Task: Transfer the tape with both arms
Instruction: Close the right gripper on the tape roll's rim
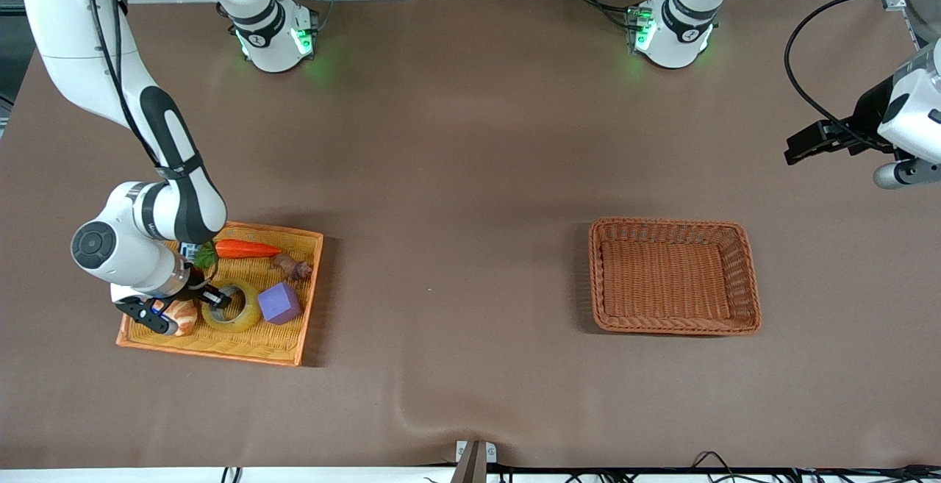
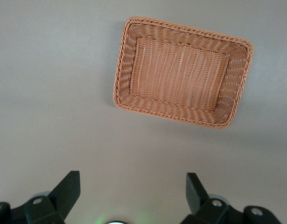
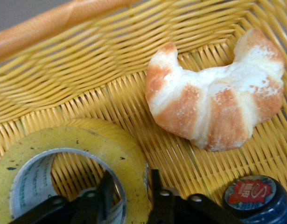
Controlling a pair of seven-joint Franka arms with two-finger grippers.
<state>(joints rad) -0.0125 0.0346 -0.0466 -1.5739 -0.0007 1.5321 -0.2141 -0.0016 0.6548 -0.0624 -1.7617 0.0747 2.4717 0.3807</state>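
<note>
Tray (image 1: 309,299): tape (image 1: 242,317) within right gripper (image 1: 213,296)

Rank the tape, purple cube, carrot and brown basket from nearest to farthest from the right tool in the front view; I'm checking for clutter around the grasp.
1. Tape: in the yellow basket, its rim between the right tool's fingers.
2. Purple cube: beside the tape.
3. Carrot: same basket, farther from the front camera.
4. Brown basket: toward the left arm's end.

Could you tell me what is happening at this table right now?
The right gripper is down in the yellow woven tray, its fingers closed across the wall of the translucent yellowish tape roll, which lies beside a croissant and a purple cube. The left gripper waits open above the table near the empty brown wicker basket.
</note>
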